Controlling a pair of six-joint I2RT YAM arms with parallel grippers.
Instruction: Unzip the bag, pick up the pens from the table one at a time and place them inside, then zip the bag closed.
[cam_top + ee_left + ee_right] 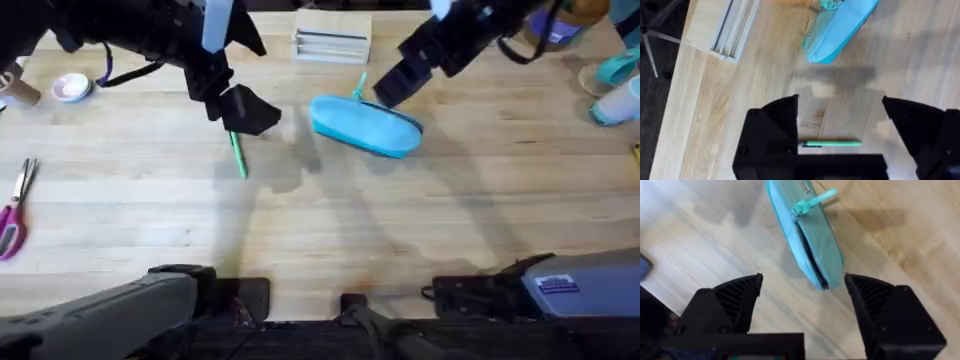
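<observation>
While the bag [365, 125] lies on the table [400, 230] a little beyond its middle, its long axis runs slantwise in the overhead view, from the far left down toward the near right. A turquoise pull tab [359, 84] sticks out from its far side, and in the right wrist view the zipper seam gapes dark along part of its length. Left of the bag, well apart from it, the green pen [238, 156] lies flat, its long axis running nearly from far to near. Directly over the pen's far end hangs the left hand [240, 112], fingers spread wide and touching nothing. High above the bag, the right hand [392, 88] is likewise spread and empty.
</observation>
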